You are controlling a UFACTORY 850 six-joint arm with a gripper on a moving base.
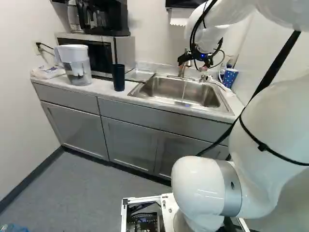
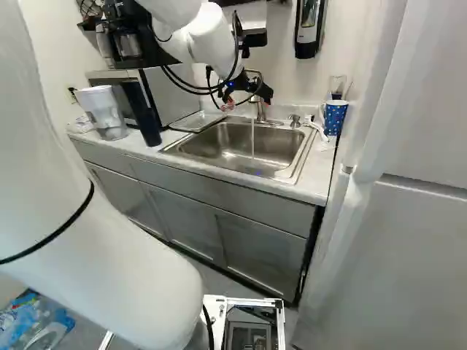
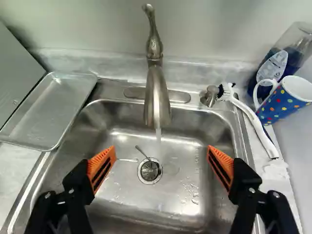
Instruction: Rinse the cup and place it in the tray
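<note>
The hand (image 1: pixel 194 64) is above the metal sink (image 2: pixel 197 148), its two fingers standing wide apart. Water runs from the faucet (image 3: pixel 157 97) down into this sink. Beside the sink, on the tabletop (image 2: pixel 314 179), there is the spotted blue mug (image 3: pixel 279 106), close to a white brush (image 3: pixel 253 119) and a bottle (image 3: pixel 278 63). At the opposite side lies the tray (image 3: pixel 51 109); near it stands a dark tumbler (image 1: pixel 118 77). Which cup is meant, one cannot tell. Farther along are a pitcher (image 1: pixel 77 65) and a microwave (image 1: pixel 99 55), with a coffee machine (image 1: pixel 108 17) on top. Below are grey cabinets (image 1: pixel 72 123) and grey floor (image 1: pixel 72 193).
</note>
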